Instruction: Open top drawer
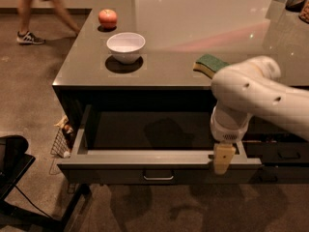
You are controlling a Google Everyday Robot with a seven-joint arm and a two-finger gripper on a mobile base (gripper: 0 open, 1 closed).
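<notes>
The top drawer (159, 159) stands pulled far out from under the counter, its dark inside tray showing. Its flat grey front carries one small metal bar handle (158, 177) at the centre. My gripper (224, 158) hangs from the white arm over the right end of the drawer's front rim, well right of the handle. A tan finger (224, 158) points down across the rim. The arm hides the drawer's right rear corner.
On the counter (193, 37) stand a white bowl (125, 46), a red apple (107, 18) and a green-yellow sponge (210, 64). A neighbouring drawer stack (285, 151) is at the right. A wire basket (62, 139) sits on the floor left. A person's legs (43, 6) walk at back left.
</notes>
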